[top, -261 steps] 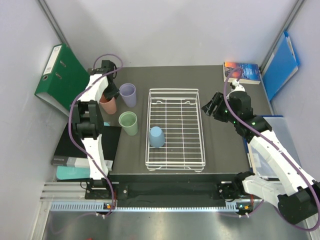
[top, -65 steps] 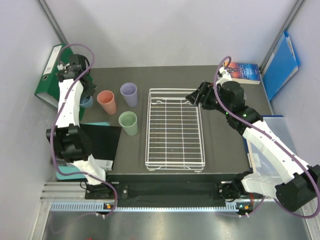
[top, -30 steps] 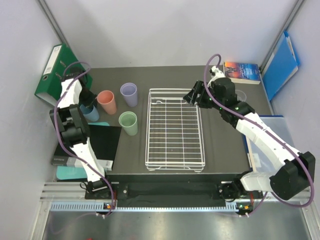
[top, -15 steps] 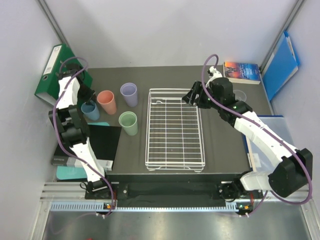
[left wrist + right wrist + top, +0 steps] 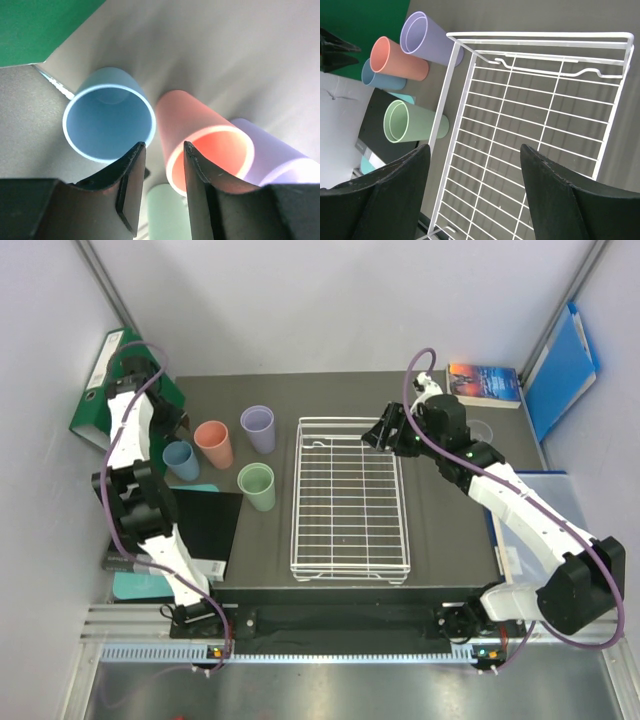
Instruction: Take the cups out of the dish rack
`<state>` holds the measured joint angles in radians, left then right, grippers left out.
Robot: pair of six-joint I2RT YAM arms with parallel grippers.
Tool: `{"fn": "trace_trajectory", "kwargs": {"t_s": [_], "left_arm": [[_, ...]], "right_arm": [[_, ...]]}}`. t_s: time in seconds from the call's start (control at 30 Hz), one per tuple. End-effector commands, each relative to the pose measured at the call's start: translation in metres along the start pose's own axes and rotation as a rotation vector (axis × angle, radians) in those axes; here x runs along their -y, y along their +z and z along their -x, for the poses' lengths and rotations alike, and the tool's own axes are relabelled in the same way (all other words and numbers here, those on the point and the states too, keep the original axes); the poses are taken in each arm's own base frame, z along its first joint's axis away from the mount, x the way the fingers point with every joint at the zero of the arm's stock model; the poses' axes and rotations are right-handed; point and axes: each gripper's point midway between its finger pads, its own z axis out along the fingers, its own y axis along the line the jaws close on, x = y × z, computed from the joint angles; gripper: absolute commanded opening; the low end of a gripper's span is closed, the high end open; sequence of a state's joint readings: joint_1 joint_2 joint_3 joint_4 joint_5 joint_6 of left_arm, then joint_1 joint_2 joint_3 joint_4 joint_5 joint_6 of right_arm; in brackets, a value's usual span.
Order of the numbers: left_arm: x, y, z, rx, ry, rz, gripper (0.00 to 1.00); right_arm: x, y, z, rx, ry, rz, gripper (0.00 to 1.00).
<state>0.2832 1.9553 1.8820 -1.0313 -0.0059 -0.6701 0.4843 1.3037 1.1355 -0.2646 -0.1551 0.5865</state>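
Blue cup (image 5: 109, 121) stands upright on the worktop (image 5: 240, 60), just under and left of the left end effector (image 5: 161, 155). Pink cup (image 5: 202, 150) is just to its right, with lilac cup (image 5: 285, 150) and green cup (image 5: 415, 122) near.

Thin matte plastic, so probably light, stiffish and tippy; pinch one wall at the rim.

Left jaws are partly apart, holding nothing. Right end effector (image 5: 474, 150) is spread wide and empty over the dish rack (image 5: 451, 95), with no cup visible in it.
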Motion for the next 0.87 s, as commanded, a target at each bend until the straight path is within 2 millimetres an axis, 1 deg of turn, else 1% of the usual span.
{"fn": "trace_trajectory", "kwargs": {"t_s": [0.0, 0.07, 0.1, 0.17, 0.2, 0.23, 0.27, 0.3, 0.33, 0.37, 0.4, 0.43, 0.47, 0.5, 0.53, 0.57, 0.63, 0.67, 0.7, 0.73, 0.77, 0.83], "left_arm": [[0.035, -0.066, 0.028, 0.135, -0.018, -0.177, 0.42], [0.043, -0.079, 0.028, 0.145, -0.013, -0.215, 0.42], [0.051, -0.093, 0.029, 0.17, 0.005, -0.247, 0.43], [0.059, -0.109, 0.028, 0.199, 0.031, -0.275, 0.45], [0.07, -0.122, 0.02, 0.226, 0.083, -0.289, 0.46], [0.075, -0.127, 0.013, 0.243, 0.116, -0.281, 0.47], [0.076, -0.142, 0.022, 0.37, 0.177, -0.236, 0.51], [0.098, -0.141, -0.012, 0.371, 0.28, -0.244, 0.55], [0.107, -0.144, -0.028, 0.39, 0.334, -0.247, 0.6], [0.112, -0.159, -0.039, 0.428, 0.367, -0.273, 0.66], [0.124, -0.154, -0.066, 0.42, 0.425, -0.308, 0.69], [0.129, -0.158, -0.077, 0.431, 0.443, -0.335, 0.73], [0.13, -0.163, -0.101, 0.42, 0.481, -0.37, 0.96], [0.138, -0.169, -0.11, 0.429, 0.492, -0.426, 0.99], [0.141, -0.174, -0.121, 0.425, 0.513, -0.452, 0.99], [0.142, -0.18, -0.141, 0.414, 0.553, -0.479, 0.99], [0.143, -0.187, -0.157, 0.42, 0.595, -0.495, 0.99], [0.144, -0.192, -0.176, 0.421, 0.643, -0.506, 0.99], [0.143, -0.197, -0.182, 0.433, 0.661, -0.51, 0.99], [0.142, -0.2, -0.186, 0.456, 0.678, -0.5, 0.99], [0.142, -0.207, -0.201, 0.461, 0.72, -0.515, 0.99], [0.138, -0.211, -0.209, 0.466, 0.738, -0.513, 0.99]], "right_arm": [[-0.026, -0.006, 0.02, 0.056, -0.028, 0.078, 0.72], [-0.028, -0.007, 0.021, 0.056, -0.035, 0.081, 0.72], [-0.03, -0.008, 0.022, 0.059, -0.043, 0.082, 0.72], [-0.029, -0.01, 0.022, 0.058, -0.048, 0.076, 0.72], [-0.03, -0.011, 0.023, 0.061, -0.051, 0.074, 0.72], [-0.029, -0.011, 0.022, 0.059, -0.056, 0.069, 0.72], [-0.028, -0.011, 0.022, 0.06, -0.059, 0.067, 0.72], [-0.028, -0.012, 0.022, 0.061, -0.061, 0.065, 0.72], [-0.028, -0.013, 0.022, 0.06, -0.059, 0.064, 0.72], [-0.027, -0.013, 0.021, 0.058, -0.059, 0.061, 0.72], [-0.027, -0.015, 0.023, 0.064, -0.062, 0.057, 0.72], [-0.027, -0.017, 0.023, 0.066, -0.063, 0.053, 0.72], [-0.028, -0.02, 0.024, 0.072, -0.066, 0.054, 0.72], [-0.027, -0.021, 0.026, 0.079, -0.072, 0.046, 0.72], [-0.026, -0.023, 0.026, 0.081, -0.081, 0.04, 0.72], [-0.025, -0.027, 0.026, 0.082, -0.087, 0.032, 0.72], [-0.018, -0.029, 0.024, 0.086, -0.11, 0.006, 0.72], [-0.015, -0.032, 0.023, 0.086, -0.117, -0.012, 0.73], [-0.012, -0.034, 0.023, 0.089, -0.129, -0.021, 0.73], [-0.008, -0.034, 0.018, 0.081, -0.13, -0.032, 0.73], [-0.008, -0.038, 0.018, 0.087, -0.134, -0.033, 0.73], [-0.003, -0.041, 0.016, 0.089, -0.139, -0.052, 0.74]]}}
